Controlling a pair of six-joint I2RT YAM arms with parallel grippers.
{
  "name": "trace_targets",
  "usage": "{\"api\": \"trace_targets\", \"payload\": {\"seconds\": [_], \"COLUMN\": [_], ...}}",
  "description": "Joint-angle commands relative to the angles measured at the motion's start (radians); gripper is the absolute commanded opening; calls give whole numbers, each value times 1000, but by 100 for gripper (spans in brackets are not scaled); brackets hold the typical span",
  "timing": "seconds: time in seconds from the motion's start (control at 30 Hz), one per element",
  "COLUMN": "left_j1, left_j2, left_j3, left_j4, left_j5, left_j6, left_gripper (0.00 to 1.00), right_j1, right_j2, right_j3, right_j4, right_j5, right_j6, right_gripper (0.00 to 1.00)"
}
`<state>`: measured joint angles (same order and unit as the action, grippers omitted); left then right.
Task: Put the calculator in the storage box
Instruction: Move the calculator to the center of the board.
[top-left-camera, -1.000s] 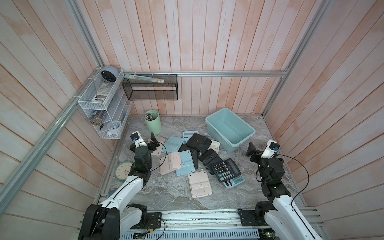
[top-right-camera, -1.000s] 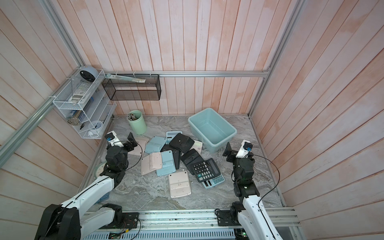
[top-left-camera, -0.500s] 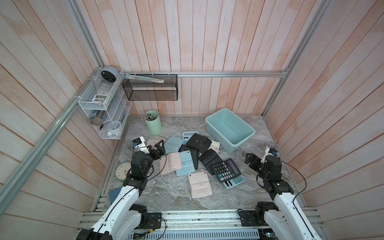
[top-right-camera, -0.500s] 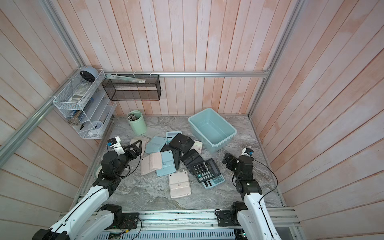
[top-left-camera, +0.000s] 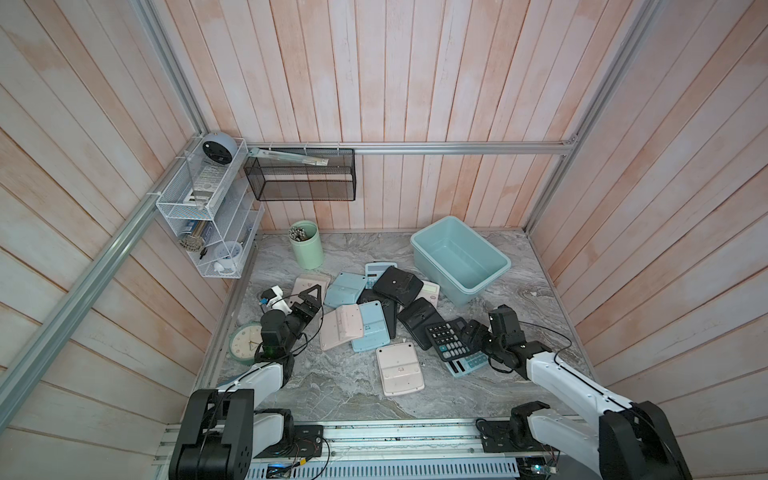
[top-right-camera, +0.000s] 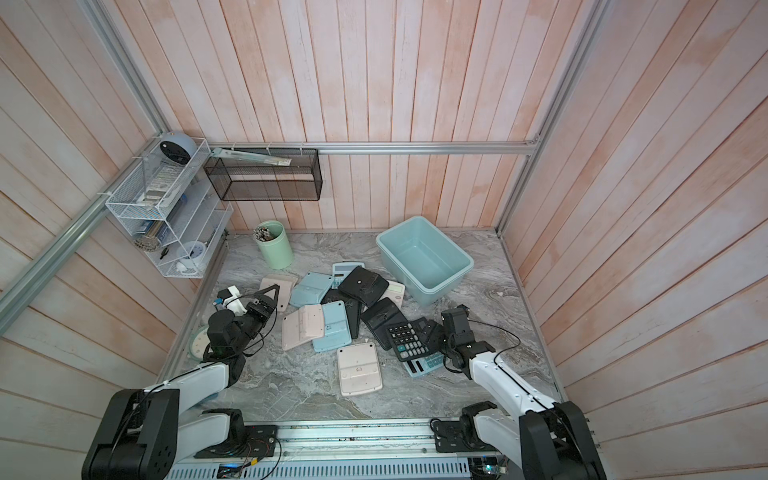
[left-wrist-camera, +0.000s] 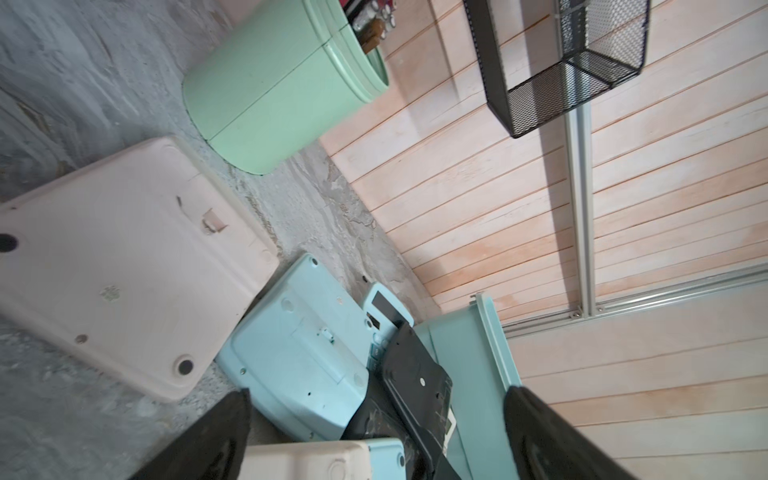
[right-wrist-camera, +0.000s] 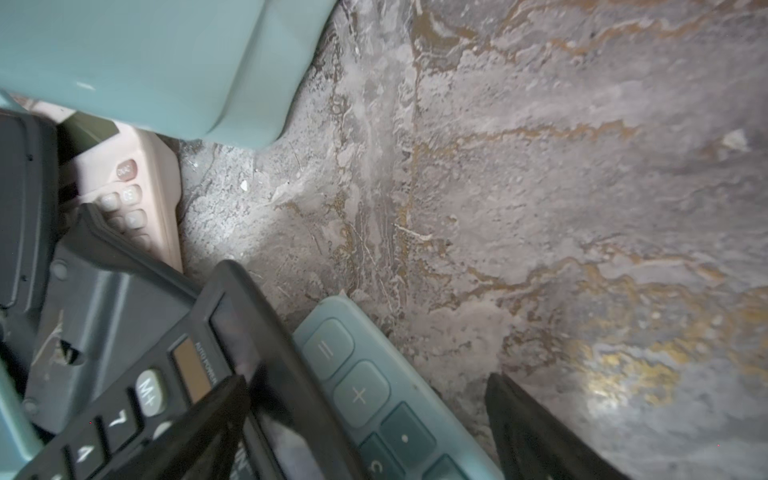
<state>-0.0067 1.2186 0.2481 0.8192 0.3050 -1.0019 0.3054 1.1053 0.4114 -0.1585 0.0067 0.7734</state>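
Note:
The storage box (top-left-camera: 459, 259) (top-right-camera: 424, 257), a light teal tub, stands empty at the back right of the marble table. A heap of pink, blue and black calculators lies left of it. At the heap's right end a black calculator (top-left-camera: 446, 343) (right-wrist-camera: 166, 374) lies keys up on a teal one (top-left-camera: 467, 365) (right-wrist-camera: 399, 428). My right gripper (top-left-camera: 473, 332) (right-wrist-camera: 365, 380) is low and open there, one finger over the black calculator's display, the other over bare table. My left gripper (top-left-camera: 309, 297) (left-wrist-camera: 378, 392) hovers open over the heap's left side, holding nothing.
A mint cup (top-left-camera: 306, 245) with pens stands at the back left. A black mesh basket (top-left-camera: 301, 180) and a white wire shelf (top-left-camera: 195, 195) hang on the walls. A round clock (top-left-camera: 245, 345) lies by the left arm. A pink calculator (top-left-camera: 399, 370) lies face down in front.
Both arms have dropped from upright and reached toward the heap. The right gripper has come down to the black calculator's right end; the left has leaned in over the pink calculators.

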Motion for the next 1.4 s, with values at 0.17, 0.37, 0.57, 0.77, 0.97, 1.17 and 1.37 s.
{"api": "trace_targets", "payload": {"seconds": [0.17, 0.37, 0.57, 0.77, 0.97, 1.17, 1.37], "left_j1": [-10, -47, -91, -103, -107, -108, -110], "left_j2": [-65, -132, -139, -123, -113, -141, -162], "left_j3": [-12, 4, 22, 29, 37, 46, 39], "left_j4": [53, -47, -99, -117, -130, -177, -184], "left_j5": [26, -19, -50, -71, -79, -101, -121], "left_j6": [5, 66, 103, 127, 141, 157, 158], "left_gripper": [100, 100, 100, 100, 100, 100, 100], "right_j1": [199, 331, 433, 468, 501, 507, 446], "right_j2": [163, 317, 470, 649, 711, 572, 439], "right_j3": [103, 184, 318, 495, 642, 686, 739], "right_j4": [109, 180, 207, 228, 162, -75, -297], "right_j5": [45, 83, 155, 116, 45, 112, 122], "right_j6": [88, 176, 211, 164, 84, -51, -237], "right_gripper": [96, 96, 95, 94, 93, 93, 93]}}
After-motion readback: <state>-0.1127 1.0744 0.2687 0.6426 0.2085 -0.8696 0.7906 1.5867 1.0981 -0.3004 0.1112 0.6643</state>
